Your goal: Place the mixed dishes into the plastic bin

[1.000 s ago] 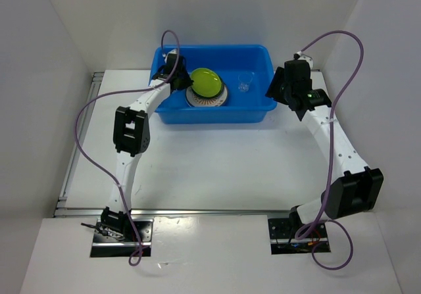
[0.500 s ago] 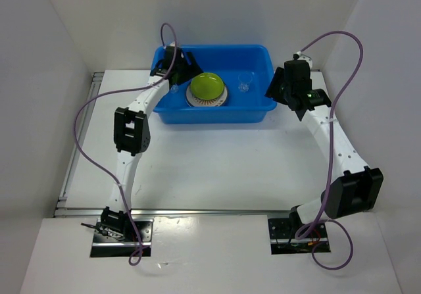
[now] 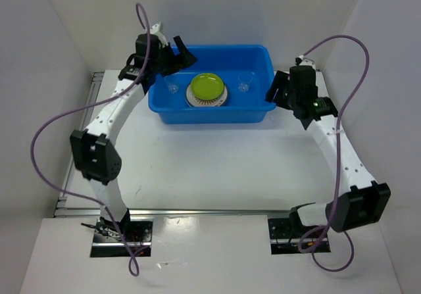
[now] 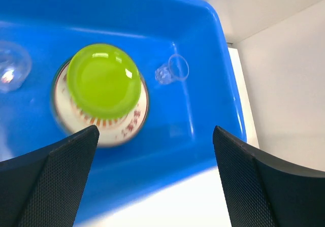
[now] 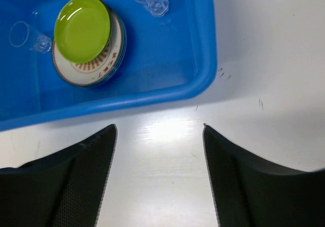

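Observation:
The blue plastic bin [image 3: 210,115] stands at the back of the table. Inside it a lime-green plate [image 3: 206,85] tops a stack of plates, with an orange-patterned plate [image 4: 127,128] showing beneath. One clear cup [image 3: 172,87] sits to the stack's left and another clear cup [image 3: 245,82] to its right. My left gripper [image 3: 183,52] hovers over the bin's left back corner, open and empty [image 4: 155,130]. My right gripper [image 3: 275,90] is open beside the bin's right end, over bare table [image 5: 159,128].
White walls close in the table at the back and both sides. Purple cables loop from both arms. An aluminium rail [image 3: 197,210] runs along the near edge by the arm bases. The bin's rolled rim [image 5: 203,82] lies just ahead of my right fingers.
My left gripper opened, leaving a clear cup in the bin's left part, then rose and drew back to the left. My right gripper opened wider and shifted slightly right.

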You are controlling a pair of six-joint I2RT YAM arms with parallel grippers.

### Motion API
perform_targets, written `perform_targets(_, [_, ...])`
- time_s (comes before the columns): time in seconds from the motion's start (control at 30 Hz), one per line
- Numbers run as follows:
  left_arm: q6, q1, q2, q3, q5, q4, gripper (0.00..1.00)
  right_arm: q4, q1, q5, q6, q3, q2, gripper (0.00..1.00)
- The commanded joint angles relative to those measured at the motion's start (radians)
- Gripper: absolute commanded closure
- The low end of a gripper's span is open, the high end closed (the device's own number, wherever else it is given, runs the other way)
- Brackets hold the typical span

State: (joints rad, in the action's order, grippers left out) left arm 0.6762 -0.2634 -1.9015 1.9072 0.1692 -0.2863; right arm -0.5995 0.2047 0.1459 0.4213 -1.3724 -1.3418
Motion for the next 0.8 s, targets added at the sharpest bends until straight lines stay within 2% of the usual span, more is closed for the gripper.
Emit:
perform_targets(0.0, [-0.049,-0.002,0.166,-0.21,-0.045,0.076,0.0,-0.008,-0.007,-0.04,-0.032,0.059,0.124,0.25])
perform_targets(0.07, [-0.049,-0.002,0.284,-0.311,-0.063,0.087,0.0,-0.008,-0.007,-0.051,-0.032,0.088,0.208,0.03])
perform_targets(0.13, [-0.038,-0.002,0.373,-0.474,-0.114,0.117,0.0,-0.043,-0.007,-0.061,-0.032,0.111,0.251,0.0])
perform_targets(0.23, [-0.024,-0.002,0.572,-0.594,-0.184,0.115,0.0,-0.091,-0.007,-0.062,-0.041,0.133,0.317,0.0])
perform_targets(0.33, [-0.015,-0.002,0.7,-0.671,-0.282,0.058,0.0,-0.132,-0.007,-0.045,-0.032,0.144,0.378,0.0])
perform_targets(0.43, [0.022,-0.002,0.936,-0.781,-0.367,-0.019,0.0,-0.218,-0.007,-0.087,-0.023,0.144,0.402,0.0])
perform_targets(0.57, [0.033,-0.002,1.088,-0.846,-0.456,-0.126,0.0,-0.243,-0.007,-0.196,-0.023,0.188,0.484,0.0])
perform_targets(0.77, [0.075,-0.002,1.295,-0.964,-0.474,-0.212,0.0,-0.273,-0.007,-0.201,0.011,0.278,0.619,0.0])
